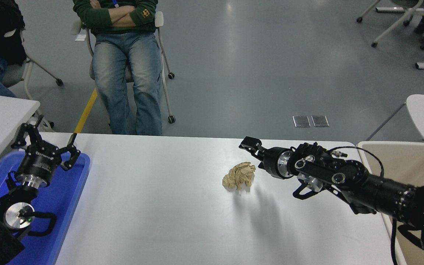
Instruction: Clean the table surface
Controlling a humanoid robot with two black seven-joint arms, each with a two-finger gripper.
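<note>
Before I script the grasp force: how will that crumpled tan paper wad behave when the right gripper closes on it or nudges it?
The crumpled paper wad looks loosely folded with open creases, so it will probably compress and deform rather than resist. It is likely very light, so a nudge from the right gripper could skid it across the glossy table surface. Its lumpy shape suggests sliding, not rolling.
</note>
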